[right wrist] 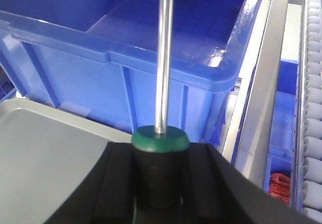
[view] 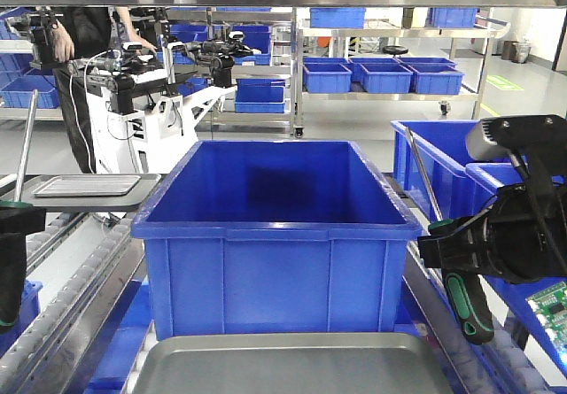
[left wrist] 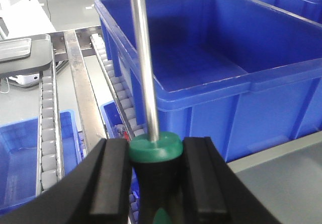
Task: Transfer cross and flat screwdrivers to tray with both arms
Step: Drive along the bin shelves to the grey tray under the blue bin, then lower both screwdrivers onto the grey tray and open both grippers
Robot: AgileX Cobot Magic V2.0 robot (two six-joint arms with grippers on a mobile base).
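A deep blue bin (view: 275,226) fills the middle of the front view, its open top showing only bare blue floor. Below it, along the bottom edge of the frame, lies the wide grey tray (view: 292,363) with its low rim and rounded corners, its far edge close against the bin's near wall. Roller tracks (left wrist: 48,133) run down both sides of the bin. At the right edge of the front view the right gripper (view: 461,252) hangs beside the bin's lower right corner. In its wrist view the black fingers (right wrist: 118,183) are clamped on the dark handle of the right screwdriver (right wrist: 161,137), just under the green collar. The steel shaft rises straight up the middle of that frame, and the tray shows at lower left. In the front view this screwdriver is tilted, with the green-and-black handle pointing down toward the lower right corner and the shaft slanting up and to the left. At the left edge of the front view the left gripper (view: 13,261) is mostly cut off. Its wrist view shows the fingers (left wrist: 113,178) pinched on the handle of the left screwdriver (left wrist: 155,146), shaft pointing up the frame, with the tray at lower right. Neither screwdriver lies in the tray, and neither tip can be made out. A smaller tray (view: 89,184) sits at middle left, beyond the left screwdriver.
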